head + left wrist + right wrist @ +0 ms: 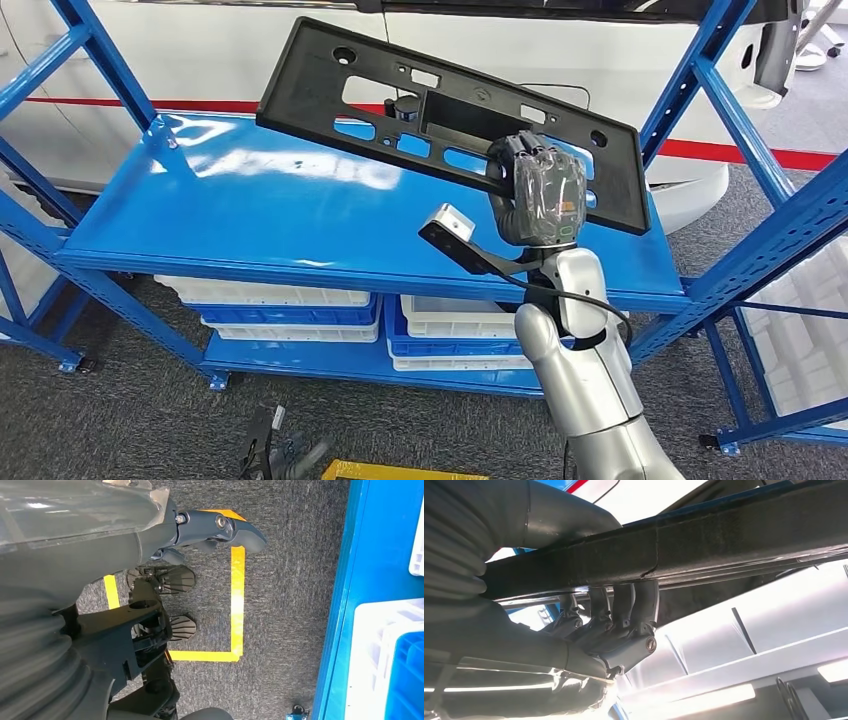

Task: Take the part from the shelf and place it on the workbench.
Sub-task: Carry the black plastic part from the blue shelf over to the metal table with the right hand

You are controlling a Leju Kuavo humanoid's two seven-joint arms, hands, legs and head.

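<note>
Right hand (537,190) grips part (400,90); seemingly above shelf (250,220)

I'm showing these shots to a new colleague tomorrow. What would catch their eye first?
First, the long black plastic part, held tilted above the glossy blue shelf by the right hand, which grips its lower edge near the right end. Next, the white and blue bins stacked on the shelf level below. The left hand hangs over grey carpet marked with yellow tape.

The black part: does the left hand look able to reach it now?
Probably not at once: the left hand hangs low over the floor, while the right hand holds the black part above the shelf.
</note>
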